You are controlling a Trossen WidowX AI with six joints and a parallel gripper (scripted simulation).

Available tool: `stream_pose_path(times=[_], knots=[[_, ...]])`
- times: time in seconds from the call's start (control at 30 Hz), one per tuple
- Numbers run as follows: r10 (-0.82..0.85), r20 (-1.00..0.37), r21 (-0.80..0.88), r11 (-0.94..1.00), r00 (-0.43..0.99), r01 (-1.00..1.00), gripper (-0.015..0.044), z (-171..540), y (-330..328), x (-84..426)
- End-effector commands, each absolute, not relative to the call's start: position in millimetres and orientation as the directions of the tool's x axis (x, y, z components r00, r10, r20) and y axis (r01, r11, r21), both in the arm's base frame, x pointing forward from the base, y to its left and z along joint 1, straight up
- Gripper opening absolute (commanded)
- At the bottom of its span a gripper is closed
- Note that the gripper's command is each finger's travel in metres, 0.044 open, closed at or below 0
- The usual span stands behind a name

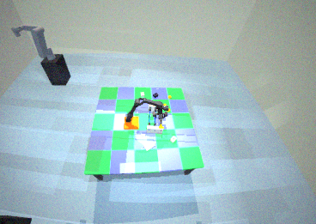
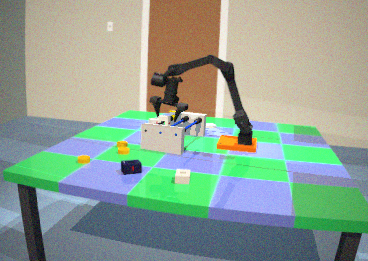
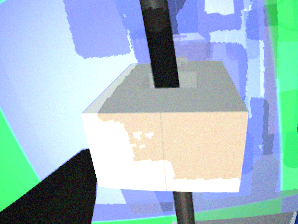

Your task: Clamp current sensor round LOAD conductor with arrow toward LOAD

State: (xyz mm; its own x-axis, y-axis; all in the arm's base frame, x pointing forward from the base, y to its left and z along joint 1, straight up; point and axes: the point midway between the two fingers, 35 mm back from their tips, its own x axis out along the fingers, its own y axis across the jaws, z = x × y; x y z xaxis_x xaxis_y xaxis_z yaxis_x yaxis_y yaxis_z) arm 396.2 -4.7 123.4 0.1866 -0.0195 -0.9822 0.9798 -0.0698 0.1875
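The sensor, a pale block with a seam down its middle, sits around a black conductor, which enters its window and comes out below. Its halves meet at the seam; I cannot tell whether it is latched. No arrow or LOAD marker is readable. My gripper is open, its fingers spread at the sensor. One black finger shows at the sensor's lower left in the wrist view; the other is out of that view. In the top view the arm hides the sensor.
The conductors run between the white front panel and a rear panel. A dark block, a white block and yellow pieces lie apart. The arm stands on an orange base.
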Motion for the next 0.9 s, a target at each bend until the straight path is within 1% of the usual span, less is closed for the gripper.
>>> stream_pose_path(times=[0.0,0.23,0.3,0.43,0.53,0.67,0.8,0.87], knots=[[-0.021,-0.959,0.284,-0.073,0.283,0.956,0.044,186.4,-3.4,380.7],[-0.017,-0.958,0.286,-0.06,0.285,0.956,0.044,188.7,-3.9,379.3],[0.015,-0.961,0.277,0.043,0.277,0.96,0.044,185.9,-8.9,377.8],[0.115,-0.959,0.285,0.344,0.261,0.895,0.044,179.1,-23.5,372.9],[0.19,-0.947,0.322,0.541,0.26,0.777,0.044,175.6,-34.1,369.0],[0.288,-0.918,0.394,0.741,0.273,0.543,0.044,172.8,-48.1,363.8],[0.379,-0.874,0.457,0.854,0.304,0.249,0.044,172.4,-62.2,358.4],[0.413,-0.852,0.479,0.863,0.321,0.161,0.044,172.8,-68.0,356.2]])
